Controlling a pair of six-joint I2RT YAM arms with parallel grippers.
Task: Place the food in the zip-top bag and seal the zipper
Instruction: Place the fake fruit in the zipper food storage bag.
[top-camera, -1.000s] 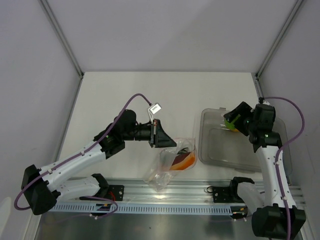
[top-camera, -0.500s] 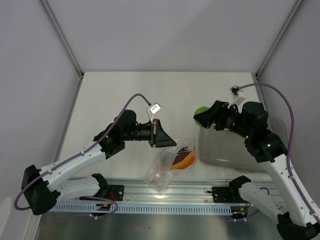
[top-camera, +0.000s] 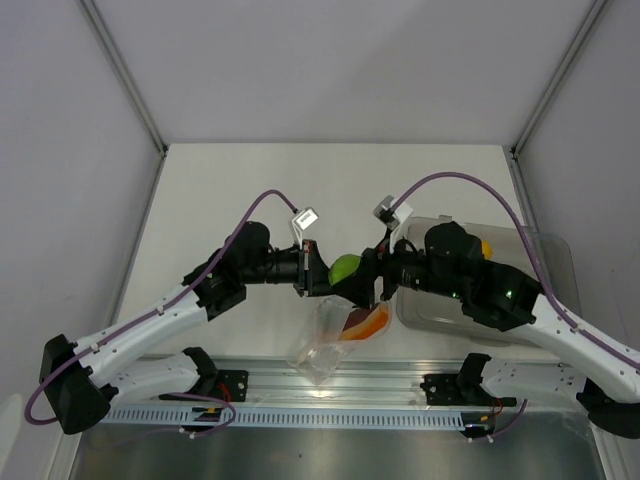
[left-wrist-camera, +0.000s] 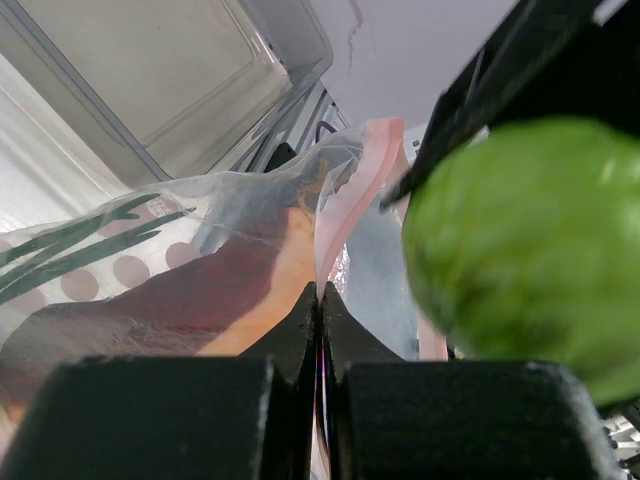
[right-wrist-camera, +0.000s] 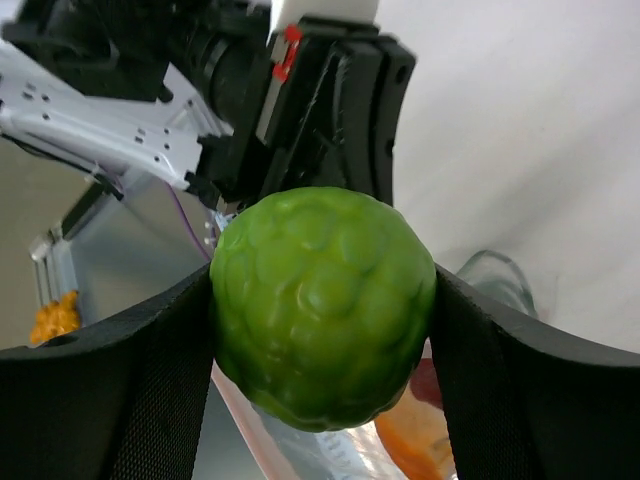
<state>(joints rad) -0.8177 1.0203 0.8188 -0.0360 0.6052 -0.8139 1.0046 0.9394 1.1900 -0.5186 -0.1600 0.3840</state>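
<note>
My right gripper (top-camera: 352, 276) is shut on the green round fruit (top-camera: 345, 268), whose bumpy skin fills the right wrist view (right-wrist-camera: 322, 305). It hangs just over the mouth of the zip-top bag (top-camera: 322, 345), right next to my left gripper (top-camera: 322, 275). The left gripper (left-wrist-camera: 320, 300) is shut on the bag's upper edge at the pink-red zipper (left-wrist-camera: 352, 195) and holds the bag up. Printed on the bag is a reddish-brown shape with an orange edge (top-camera: 366, 322). In the left wrist view the green fruit (left-wrist-camera: 520, 250) sits close on the right.
A rigid clear tray (top-camera: 520, 330) stands at the right with a yellow-orange fruit (top-camera: 486, 246) in it. An aluminium rail (top-camera: 330, 385) runs along the near edge. White walls close in the table on three sides.
The right arm has swung left from the tray, carrying the green fruit to the bag's mouth beside the left gripper. The left arm and the bag have stayed put.
</note>
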